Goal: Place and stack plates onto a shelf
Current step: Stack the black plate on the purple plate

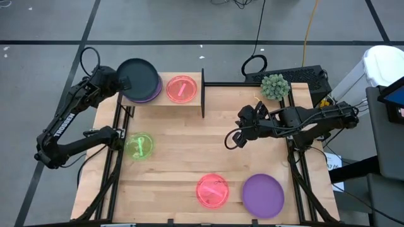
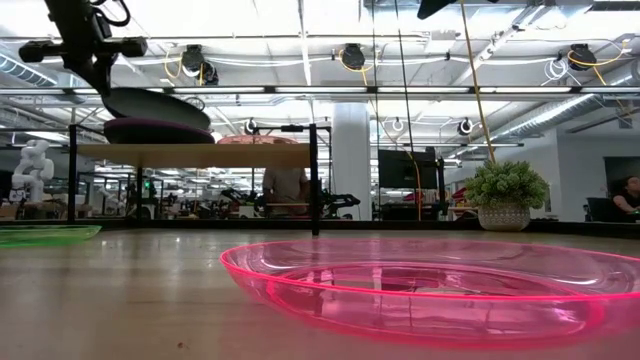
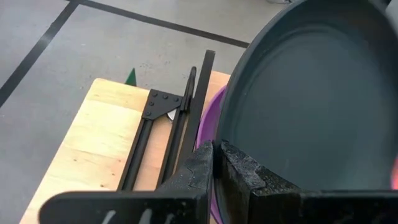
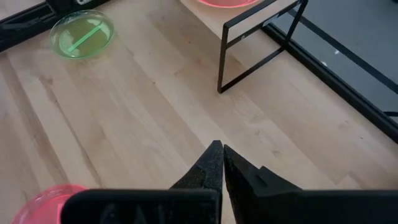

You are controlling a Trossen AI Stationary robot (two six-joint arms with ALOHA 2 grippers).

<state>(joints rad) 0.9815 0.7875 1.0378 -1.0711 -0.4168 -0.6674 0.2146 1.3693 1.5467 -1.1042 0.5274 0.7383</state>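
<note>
near the table's front edge lie a translucent pink round plate [image 1: 212, 190] and a matte purple round plate [image 1: 263, 195]. mid-table the right gripper [image 1: 235, 139] hovers pinched shut on nothing. at the light-wood shelf [image 1: 189, 101], the left gripper [image 1: 124, 83] clamps a dark teal-black round plate's [image 1: 138, 78] rim above another purple plate [image 2: 158, 131].

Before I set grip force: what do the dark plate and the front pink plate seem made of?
Dark plate: looks like opaque matte plastic, with even dull grey-teal and no glare. Pink plate: likely clear-tinted glossy plastic; the table shows through it and its rim glints.
</note>
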